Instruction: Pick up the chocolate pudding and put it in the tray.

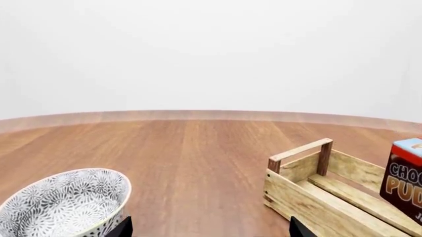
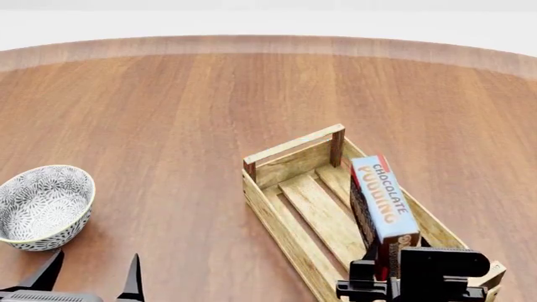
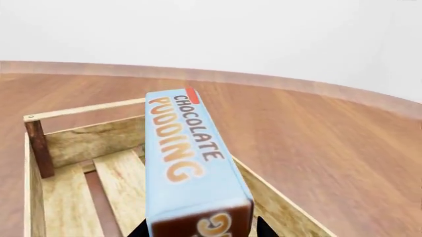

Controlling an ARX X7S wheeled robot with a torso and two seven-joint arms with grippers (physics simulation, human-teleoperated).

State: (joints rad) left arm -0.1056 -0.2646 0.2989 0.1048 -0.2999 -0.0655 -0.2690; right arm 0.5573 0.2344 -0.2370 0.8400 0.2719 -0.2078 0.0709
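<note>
The chocolate pudding (image 2: 381,198) is a light-blue box with orange lettering and brown sides. It is held on edge, blue face up, over the right side of the tray (image 2: 277,217), a long light-wood slatted crate. My right gripper (image 2: 383,272) is shut on the box's near end. In the right wrist view its dark fingertips (image 3: 140,228) flank the box (image 3: 188,158) above the tray's slats (image 3: 66,197). My left gripper (image 2: 92,272) is open and empty at the near left. In the left wrist view (image 1: 209,229) the box (image 1: 403,177) and the tray (image 1: 300,150) show.
A grey-white patterned bowl (image 2: 46,201) stands on the round wooden table (image 2: 185,107) at the left, just beyond my left gripper; it also shows in the left wrist view (image 1: 66,197). The table's curved far edge (image 2: 268,43) meets a white background.
</note>
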